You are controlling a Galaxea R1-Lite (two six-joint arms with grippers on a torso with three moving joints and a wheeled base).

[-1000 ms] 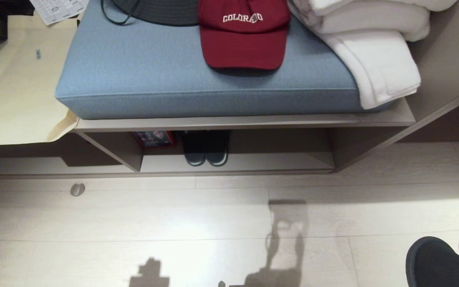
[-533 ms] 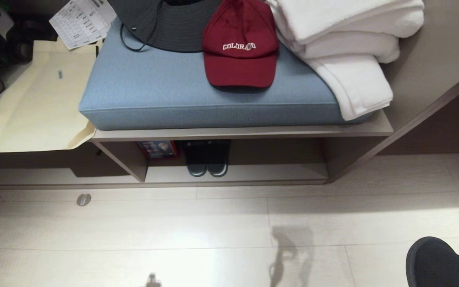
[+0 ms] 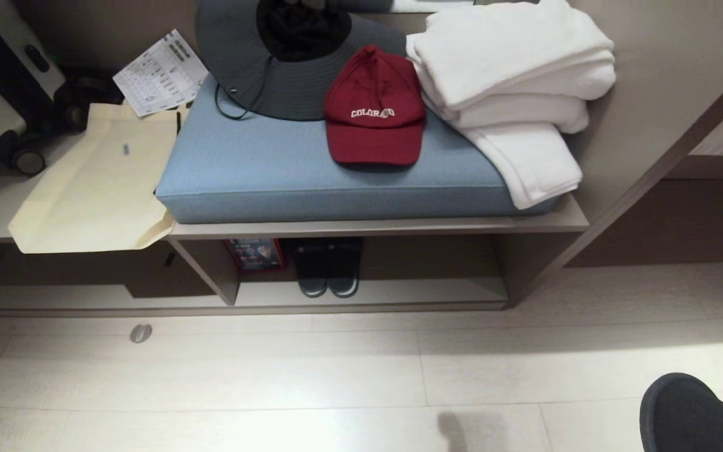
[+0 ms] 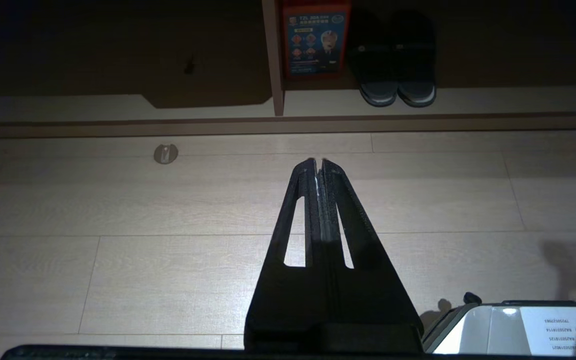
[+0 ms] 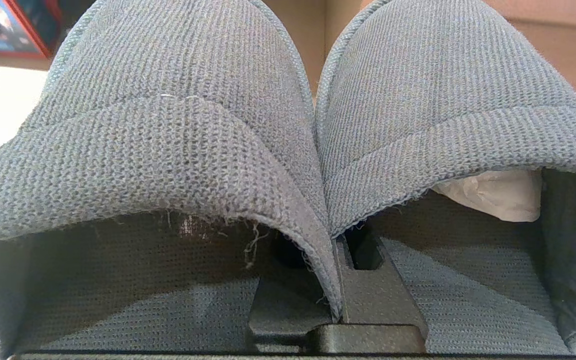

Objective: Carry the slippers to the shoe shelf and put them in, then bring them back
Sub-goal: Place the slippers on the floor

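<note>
Right wrist view only: right gripper (image 5: 338, 300) clenched on the slippers (image 5: 288, 125), pinching their adjoining inner edges. Left gripper (image 4: 318, 162), fingers pressed together and empty, hangs over floor (head view shows neither arm). Beyond, the shoe shelf (image 3: 368, 292) holds a blacker pair (image 3: 328, 270).

The slippers (image 5: 288, 125) are a coarse, matt knitted cloth with frayed threads along the strap edge, and crumpled white paper (image 5: 498, 192) sits inside one. The left gripper (image 4: 318, 162) is matt black, finely textured plastic. The floor (image 3: 273, 370) is pale wood-grain plank with a soft sheen. The shoe shelf (image 3: 374, 292) is smooth laminate. The cushion (image 3: 286, 169) is woven blue fabric; the towels (image 3: 512, 81) are fluffy white terry.
</note>
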